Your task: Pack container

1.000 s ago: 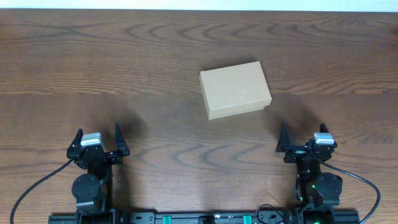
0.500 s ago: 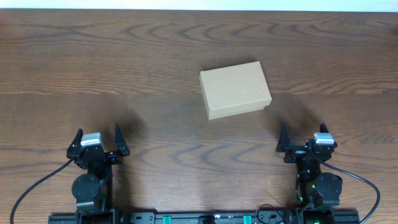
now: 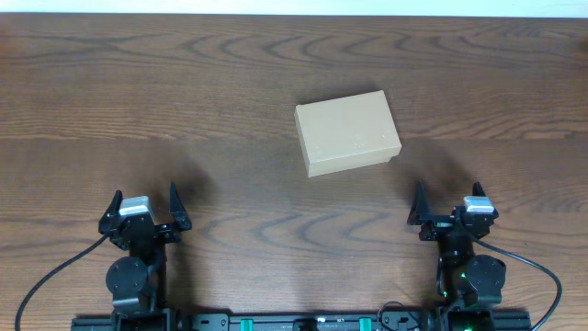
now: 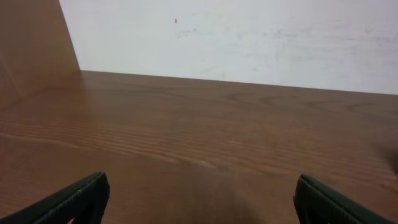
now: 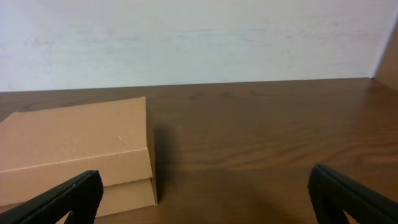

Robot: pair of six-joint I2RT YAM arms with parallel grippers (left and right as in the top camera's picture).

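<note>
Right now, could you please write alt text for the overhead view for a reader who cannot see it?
A closed tan cardboard box lies askew on a dark wooden table, just right of centre. Near the bottom edge, the left gripper and right gripper both sit open and empty, apart from the box.

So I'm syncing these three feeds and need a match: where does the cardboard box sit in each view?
Overhead: the cardboard box lies just right of centre, in the upper half.
Left wrist: not in it.
Right wrist: lower left, cut off by the left edge.
Shared landmark: the far edge of the table against the white wall.
</note>
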